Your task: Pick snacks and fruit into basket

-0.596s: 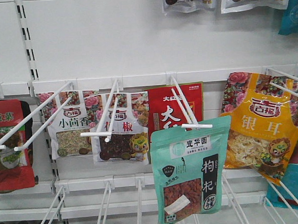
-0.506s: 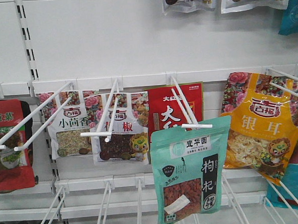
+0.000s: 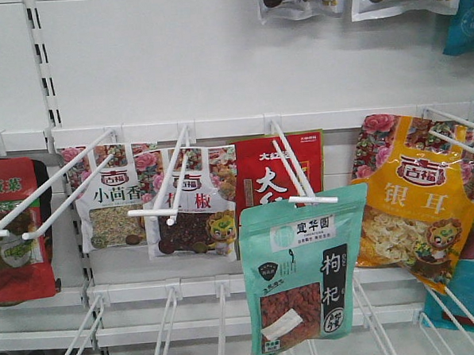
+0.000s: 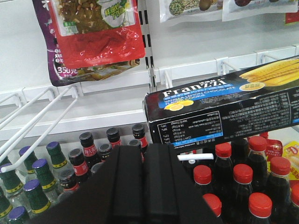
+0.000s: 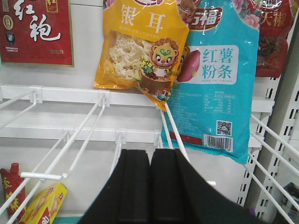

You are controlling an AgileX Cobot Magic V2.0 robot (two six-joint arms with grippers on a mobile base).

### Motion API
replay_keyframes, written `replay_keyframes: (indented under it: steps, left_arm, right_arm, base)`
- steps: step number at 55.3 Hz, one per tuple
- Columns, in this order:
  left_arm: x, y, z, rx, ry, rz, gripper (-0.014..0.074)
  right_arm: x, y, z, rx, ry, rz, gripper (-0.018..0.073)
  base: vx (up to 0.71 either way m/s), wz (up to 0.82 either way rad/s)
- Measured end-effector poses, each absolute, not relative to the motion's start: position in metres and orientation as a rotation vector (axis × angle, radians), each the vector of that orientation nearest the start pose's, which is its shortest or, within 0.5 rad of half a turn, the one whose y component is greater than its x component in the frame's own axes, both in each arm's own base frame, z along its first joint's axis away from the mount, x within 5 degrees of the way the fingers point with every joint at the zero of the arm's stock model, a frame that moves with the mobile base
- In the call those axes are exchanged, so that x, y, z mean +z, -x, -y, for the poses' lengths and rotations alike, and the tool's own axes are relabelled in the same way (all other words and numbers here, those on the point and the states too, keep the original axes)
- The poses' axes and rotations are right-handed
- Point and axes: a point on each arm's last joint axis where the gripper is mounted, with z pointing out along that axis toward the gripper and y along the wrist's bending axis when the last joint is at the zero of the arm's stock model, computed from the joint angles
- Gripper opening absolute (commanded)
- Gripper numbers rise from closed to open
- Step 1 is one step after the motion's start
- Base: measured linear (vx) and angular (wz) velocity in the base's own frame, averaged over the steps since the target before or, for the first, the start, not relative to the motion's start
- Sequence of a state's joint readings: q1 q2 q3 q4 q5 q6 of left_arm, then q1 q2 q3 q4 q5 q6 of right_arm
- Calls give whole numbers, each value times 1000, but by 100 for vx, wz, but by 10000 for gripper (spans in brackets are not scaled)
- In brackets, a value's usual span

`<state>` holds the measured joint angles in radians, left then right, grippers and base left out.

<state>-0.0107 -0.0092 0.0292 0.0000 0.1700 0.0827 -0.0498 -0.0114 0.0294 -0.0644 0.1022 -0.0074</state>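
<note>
The task is only beginning: neither arm is holding anything, and no fruit or basket is showing in any view.

In the front view the mint pouch [image 3: 306, 273] is hanging at the front end of a white peg [image 3: 294, 173], well forward of the red and flowered packs behind it. Its window of red berries is facing the camera. A yellow pouch [image 3: 417, 200] is hanging just to its right on the next peg.

The left gripper [image 4: 143, 151] is pointing low, over the red-capped bottles [image 4: 247, 182] and below a Franzzi box [image 4: 224, 109]. Its fingers are pressing together with nothing between them. The right gripper [image 5: 150, 154] is likewise closed and empty. It is facing the yellow pouch [image 5: 140, 46] and a blue pouch [image 5: 215, 88], both hanging above it and well apart from it. The mint pouch is not appearing in either wrist view.

The step in hand is probably the approach to a first snack. The left arm is aiming at sauces, which are not wanted, so it would need to be lifting toward the pegs. The right arm seems better placed. Next it would be opening its fingers, rising to a pouch, and clamping on the lower body of it. It would then be drawing the pouch straight out along the peg until the hang hole is clearing the tip, since a sideways pull could be tearing the hole or snagging the neighbour.
</note>
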Motion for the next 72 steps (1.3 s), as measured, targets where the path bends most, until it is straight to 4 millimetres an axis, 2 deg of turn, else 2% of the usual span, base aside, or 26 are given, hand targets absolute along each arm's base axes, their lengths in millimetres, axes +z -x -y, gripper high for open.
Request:
replay_keyframes:
  steps: [15, 24, 37, 45, 48, 52, 59, 65, 72]
  left_arm:
    - [188, -56, 1, 54, -78, -1672, -6]
    - [190, -57, 1, 55, -78, -1659, -6]
    - [208, -56, 1, 59, -68, -1459, -6]
    - [216, -55, 1, 60, -64, -1372, -6]
    - [218, -55, 1, 61, -63, -1353, -6]
    - [234, -52, 1, 61, -62, -1317, -6]
    - [287, -38, 0, 63, -57, -1225, -6]
    - [308, -43, 0, 61, -61, -1307, -6]
    - [304, -63, 1, 59, -68, -1446, 0]
  right_arm:
    - [195, -57, 3, -99, 12, -1602, -8]
    - [201, -57, 3, -98, 15, -1536, -8]
    - [211, -56, 2, -96, 20, -1419, -8]
    - [213, -56, 2, -77, 2, -1415, -8]
    - [222, -54, 2, -65, -12, -1411, -8]
    - [243, -49, 2, -60, -19, -1387, -8]
    - [287, -41, 2, -63, -23, -1379, -8]
    - [298, -52, 3, -63, -28, -1485, -8]
    - [292, -69, 4, -62, -30, -1606, -1]
  base:
    - [0, 0]
    - [0, 0]
    - [0, 0]
    - [0, 0]
    - [0, 0]
    - [0, 0]
    - [0, 0]
    - [0, 0]
    - [0, 0]
